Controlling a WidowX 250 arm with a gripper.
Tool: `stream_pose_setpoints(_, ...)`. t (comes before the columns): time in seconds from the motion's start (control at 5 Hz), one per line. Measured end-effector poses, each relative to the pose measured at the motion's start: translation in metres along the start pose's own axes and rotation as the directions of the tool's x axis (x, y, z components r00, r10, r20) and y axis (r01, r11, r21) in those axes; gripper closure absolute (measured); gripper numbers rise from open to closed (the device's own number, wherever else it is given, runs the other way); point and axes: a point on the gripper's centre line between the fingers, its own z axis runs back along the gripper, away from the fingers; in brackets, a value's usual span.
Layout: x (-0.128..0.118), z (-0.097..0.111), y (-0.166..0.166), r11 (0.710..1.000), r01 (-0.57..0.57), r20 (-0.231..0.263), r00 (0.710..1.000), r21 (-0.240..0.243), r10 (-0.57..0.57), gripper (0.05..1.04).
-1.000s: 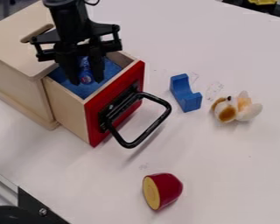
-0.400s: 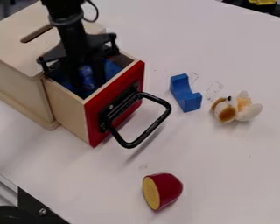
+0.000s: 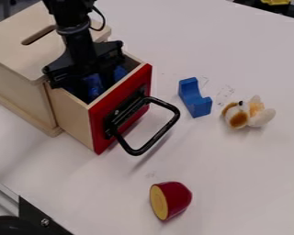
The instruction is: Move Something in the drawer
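Observation:
The black gripper [image 3: 83, 63] is lowered into the pulled-out drawer at the upper left, its lower part below the drawer's rim. The drawer [image 3: 121, 110] has a red front with a black handle [image 3: 168, 130], and belongs to a light wooden cabinet [image 3: 20, 59]. A small blue object [image 3: 94, 84] shows inside the drawer, right at the gripper's lower end. The gripper's dark body covers much of the drawer's blue bottom.
Right of the drawer lie a blue curved block [image 3: 195, 97] and a brown-and-white plush toy [image 3: 248, 113]. A dark red half-piece with a yellow face [image 3: 170, 200] is near the front. The white table [image 3: 235, 170] has a metal-edged frame at its lower left.
The gripper has come down deeper into the drawer, and the blue object with it is now lower and more hidden. The drawer and the things on the table have stayed put.

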Motion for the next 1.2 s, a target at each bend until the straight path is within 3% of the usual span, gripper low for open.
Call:
stream_pose_setpoints(0.2,0.000,0.000,-0.002,1.000,-0.012,0.006,1.000,-0.006,0.012,0.093)
stream_pose_setpoints(0.6,-0.004,0.009,-0.002,1.000,-0.009,0.021,1.000,-0.024,0.009,0.089)
stream_pose_setpoints(0.8,-0.009,0.032,-0.001,1.000,0.002,0.029,1.000,-0.031,-0.001,0.089)
stream_pose_setpoints(1.0,-0.010,0.068,-0.005,0.999,0.016,0.104,0.995,-0.048,-0.011,0.089)
stream_pose_setpoints(1.2,-0.014,0.089,-0.004,0.999,0.044,0.121,0.992,-0.027,-0.041,0.089)
